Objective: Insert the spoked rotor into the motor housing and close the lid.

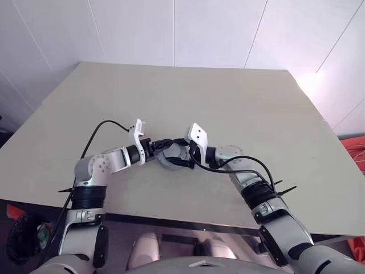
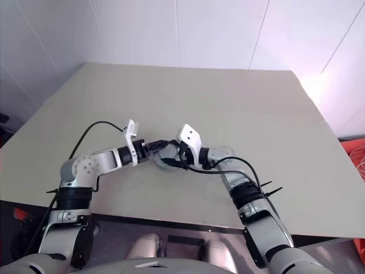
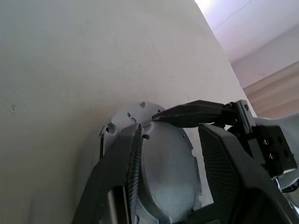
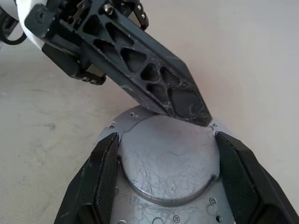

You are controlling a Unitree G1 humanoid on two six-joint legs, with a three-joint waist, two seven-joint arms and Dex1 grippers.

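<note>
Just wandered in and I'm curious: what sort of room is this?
Probably a robot test lab: one wide plain beige tabletop, bare white panelled walls, and a single round silver-grey metal motor part to work on.

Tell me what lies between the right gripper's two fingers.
A round silver disc on a holed plate, seen in the right wrist view; the right gripper straddles it.

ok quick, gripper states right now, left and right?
Left gripper: at the motor housing; partly open.
Right gripper: closed on the motor housing, clamping its round silver top from both sides.
</note>
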